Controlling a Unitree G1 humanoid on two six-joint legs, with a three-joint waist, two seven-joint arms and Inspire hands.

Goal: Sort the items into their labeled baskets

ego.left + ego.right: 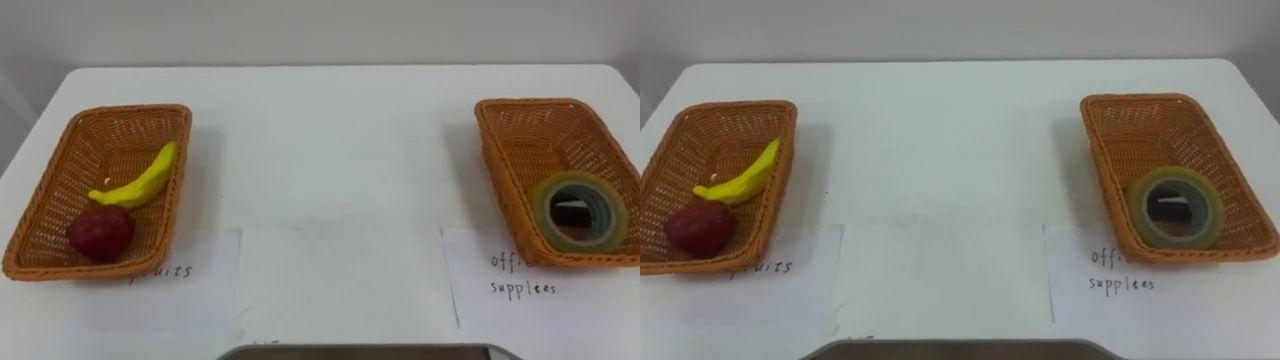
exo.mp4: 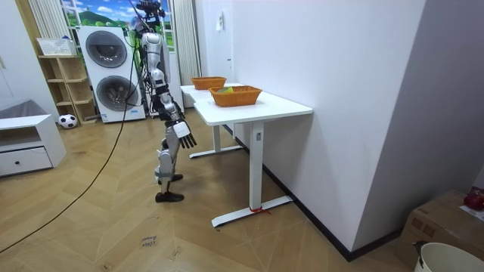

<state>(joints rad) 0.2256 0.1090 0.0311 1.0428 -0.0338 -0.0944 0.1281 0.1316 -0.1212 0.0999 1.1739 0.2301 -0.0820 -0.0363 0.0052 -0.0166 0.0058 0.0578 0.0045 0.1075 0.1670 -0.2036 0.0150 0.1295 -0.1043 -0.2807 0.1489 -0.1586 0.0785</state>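
On the white table (image 1: 330, 150) a wicker fruit basket (image 1: 130, 110) stands at the left. In it lie a yellow banana (image 1: 145, 182) and a dark red apple (image 1: 100, 232). At the right stands a second wicker basket (image 1: 540, 103), and a roll of clear tape (image 1: 580, 210) leans at its near end with something dark showing through the hole. In the room view I stand at the table's long side, facing it. My left hand (image 2: 184, 134) hangs open beside my hip, below the tabletop and holding nothing.
Paper labels lie in front of each basket, one for fruits (image 1: 180, 270) and one for office supplies (image 1: 540, 275). Behind me in the room view stand stacked washing machines (image 2: 112, 72), a shelf (image 2: 64, 79), a low white cabinet (image 2: 26, 143) and a ball (image 2: 68, 120).
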